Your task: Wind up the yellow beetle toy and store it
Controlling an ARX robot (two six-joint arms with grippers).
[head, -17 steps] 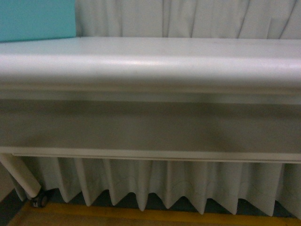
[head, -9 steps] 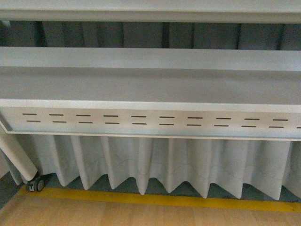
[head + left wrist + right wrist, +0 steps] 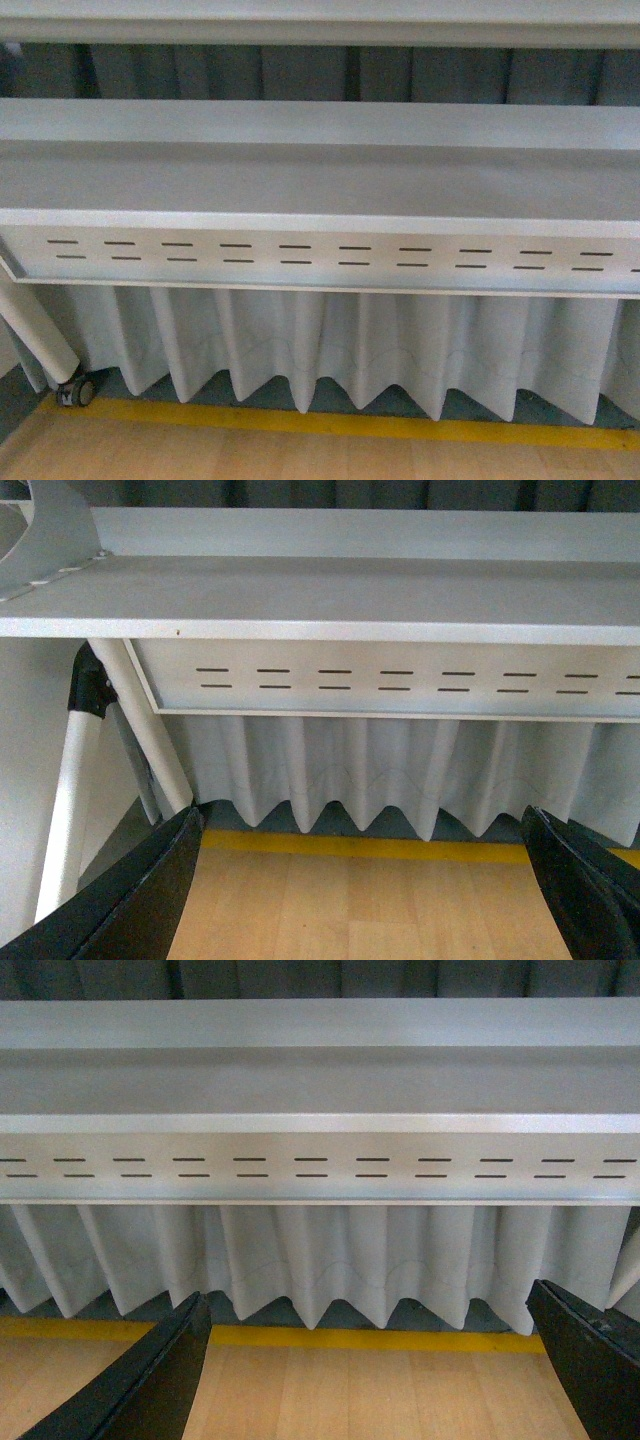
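My left jaws (image 3: pixel 365 880) and right jaws (image 3: pixel 370 1360) are both spread wide, holding nothing, above the wooden floor (image 3: pixel 350 1390). Ahead runs a grey slotted rail (image 3: pixel 320 257) over a pleated white curtain (image 3: pixel 330 345). My left wrist and overhead views show the white leg (image 3: pixel 70 790). The yellow beetle toy appears nowhere.
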